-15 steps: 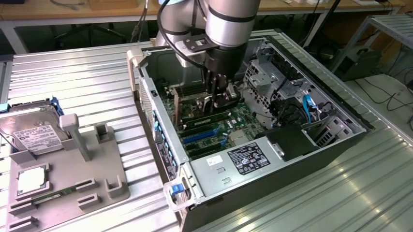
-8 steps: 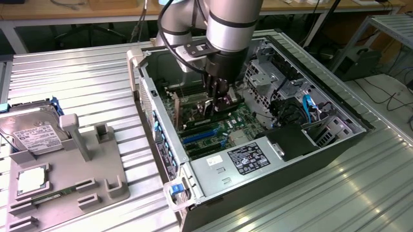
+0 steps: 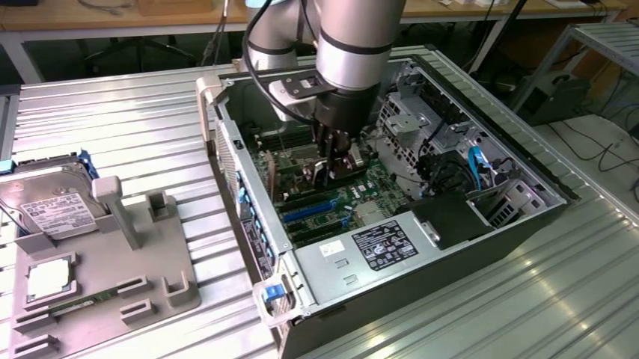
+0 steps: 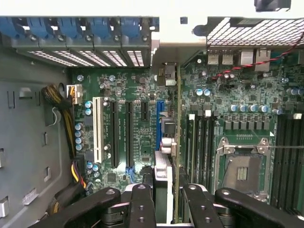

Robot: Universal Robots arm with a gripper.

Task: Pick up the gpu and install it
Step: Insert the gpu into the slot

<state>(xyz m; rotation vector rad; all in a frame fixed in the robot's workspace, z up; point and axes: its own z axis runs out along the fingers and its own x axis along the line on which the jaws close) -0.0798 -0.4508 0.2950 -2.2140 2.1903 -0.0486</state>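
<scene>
The gpu (image 3: 345, 170) is a dark flat card held on edge inside the open computer case (image 3: 232, 161), low over the motherboard (image 3: 375, 187). My gripper (image 3: 333, 166) is shut on it from above. In the wrist view the gpu (image 4: 167, 161) shows edge-on between my two black fingers (image 4: 140, 206), running toward the case's rear slot openings. It stands over or right beside the blue expansion slot (image 4: 158, 118); whether it is seated I cannot tell. The gripper (image 4: 168, 209) grips its middle.
Black and white expansion slots (image 4: 115, 133) lie beside the blue one, with memory slots (image 4: 199, 137) and the bare CPU socket (image 4: 242, 171) on the other side. A grey fixture (image 3: 150, 269) at the exterior view's left holds a hard drive (image 3: 50, 206). Drive cage and cables (image 3: 469, 168) crowd the case.
</scene>
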